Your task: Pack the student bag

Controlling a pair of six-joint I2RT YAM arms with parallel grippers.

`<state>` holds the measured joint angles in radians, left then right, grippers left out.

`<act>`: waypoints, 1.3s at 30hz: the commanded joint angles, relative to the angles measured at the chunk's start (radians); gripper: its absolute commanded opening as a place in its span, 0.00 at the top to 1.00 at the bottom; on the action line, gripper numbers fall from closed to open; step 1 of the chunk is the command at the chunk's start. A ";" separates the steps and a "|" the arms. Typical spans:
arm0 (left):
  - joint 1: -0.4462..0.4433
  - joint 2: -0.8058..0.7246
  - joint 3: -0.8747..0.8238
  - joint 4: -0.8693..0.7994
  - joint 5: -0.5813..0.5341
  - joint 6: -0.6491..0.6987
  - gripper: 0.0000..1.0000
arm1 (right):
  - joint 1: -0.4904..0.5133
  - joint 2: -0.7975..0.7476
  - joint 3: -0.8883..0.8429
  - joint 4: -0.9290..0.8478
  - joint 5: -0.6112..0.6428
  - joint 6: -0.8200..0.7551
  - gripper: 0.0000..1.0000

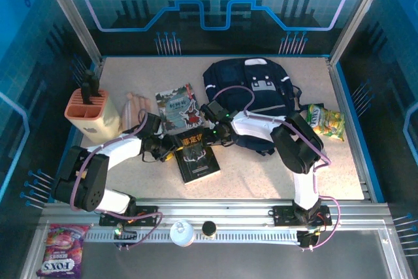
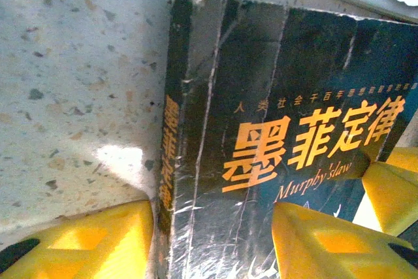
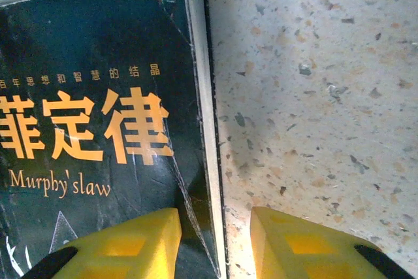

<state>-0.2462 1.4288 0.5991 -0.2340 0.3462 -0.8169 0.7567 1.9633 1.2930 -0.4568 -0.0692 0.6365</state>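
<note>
The student bag (image 1: 251,89), dark navy with a grey-white patch, lies at the back centre of the table. A black book with orange Chinese title and "Murphy's law" (image 1: 196,155) (image 2: 274,129) (image 3: 85,115) lies flat in front of it. My left gripper (image 1: 171,146) (image 2: 210,246) is open and low over the book's spine side, one yellow finger over the table and the other over the cover. My right gripper (image 1: 213,132) (image 3: 215,246) is open over the book's opposite page edge, straddling it the same way. Its yellow fingers (image 2: 392,181) show in the left wrist view.
A second book with an illustrated cover (image 1: 179,108) lies just behind the black one. A peach holder (image 1: 91,112) and wooden pieces (image 1: 134,106) stand at the left. A green snack bag (image 1: 326,122) lies right of the backpack. A candy bag (image 1: 62,249) and two bottles (image 1: 181,232) sit at the near rail.
</note>
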 commanded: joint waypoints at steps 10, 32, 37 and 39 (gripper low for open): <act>-0.015 -0.151 -0.024 0.120 0.215 0.043 0.65 | -0.011 0.064 -0.001 -0.054 -0.001 0.033 0.73; -0.033 -0.030 -0.019 0.355 0.255 -0.087 0.74 | -0.022 0.024 -0.050 -0.003 -0.011 0.057 0.74; -0.033 -0.056 0.003 0.315 0.231 -0.097 0.89 | -0.031 -0.071 -0.046 -0.007 -0.018 0.055 0.65; -0.033 -0.096 0.015 0.272 0.202 -0.086 0.90 | -0.035 -0.133 -0.058 0.010 -0.025 0.056 0.57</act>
<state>-0.2653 1.3849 0.5598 0.0303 0.5453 -0.8959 0.7223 1.9160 1.2556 -0.4412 -0.0616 0.6853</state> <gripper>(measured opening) 0.177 0.408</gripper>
